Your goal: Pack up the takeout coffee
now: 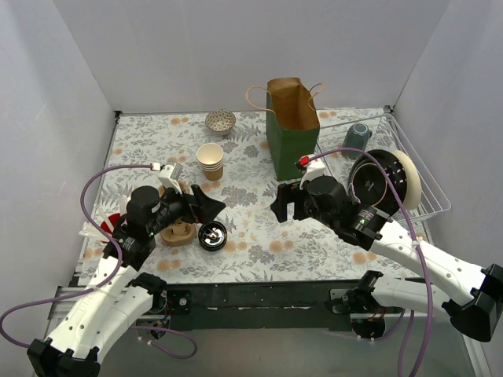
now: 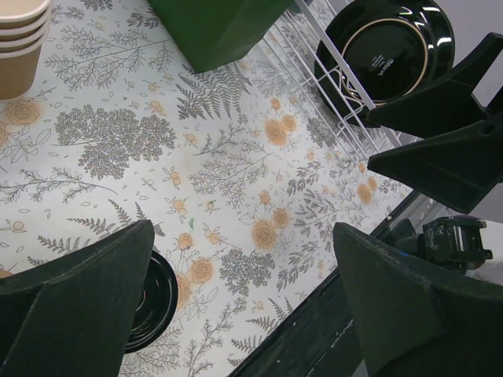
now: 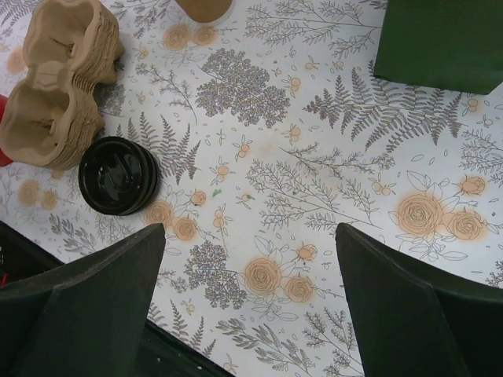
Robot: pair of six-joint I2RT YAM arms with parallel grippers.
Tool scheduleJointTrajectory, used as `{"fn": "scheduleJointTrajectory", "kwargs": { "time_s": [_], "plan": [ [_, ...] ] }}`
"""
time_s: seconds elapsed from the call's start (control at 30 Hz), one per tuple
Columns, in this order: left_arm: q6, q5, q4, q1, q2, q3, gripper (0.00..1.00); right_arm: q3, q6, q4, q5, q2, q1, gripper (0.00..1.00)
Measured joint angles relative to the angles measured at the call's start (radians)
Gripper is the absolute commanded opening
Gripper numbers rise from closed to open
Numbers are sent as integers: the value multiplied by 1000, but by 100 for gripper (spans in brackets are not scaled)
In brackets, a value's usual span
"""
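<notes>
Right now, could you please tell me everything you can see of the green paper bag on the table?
The green paper bag stands upright and open at the far middle of the floral-covered table, its brown inside showing. Two tan looped handles rise from its rim. It looks like stiff paper, dark green outside, a little creased. The wire rack is to its right, the stack of paper cups to its left. Neither gripper touches it.

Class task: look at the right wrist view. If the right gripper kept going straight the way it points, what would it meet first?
Most likely the bare floral tablecloth between its open fingers; the black lids lie off to one side. Depth is hard to judge.
</notes>
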Motion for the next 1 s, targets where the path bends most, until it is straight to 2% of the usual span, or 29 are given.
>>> {"fn": "scheduleJointTrajectory", "kwargs": {
  "time_s": [0.33,0.57,0.67,0.7,0.77,0.87,1.0],
  "plan": [
    [12,-34,-1,0,42,44,98,0,-2,0,-8,-18,0,98],
    [121,-102,1,0,205,300,98,-2,-47,0,-47,-75,0,90],
    [192,-152,10,0,297,416,91,-7,-85,-1,-85,-104,0,86],
    [219,-175,11,0,336,456,80,-8,-100,-1,-100,-112,0,84],
    [268,-219,9,0,418,518,70,-16,-122,1,-118,-129,0,80],
    [328,-268,-4,0,548,594,64,-47,-156,0,-141,-159,0,73],
    [384,-332,-37,0,728,660,59,-85,-192,-2,-161,-201,0,70]
  ]
}}
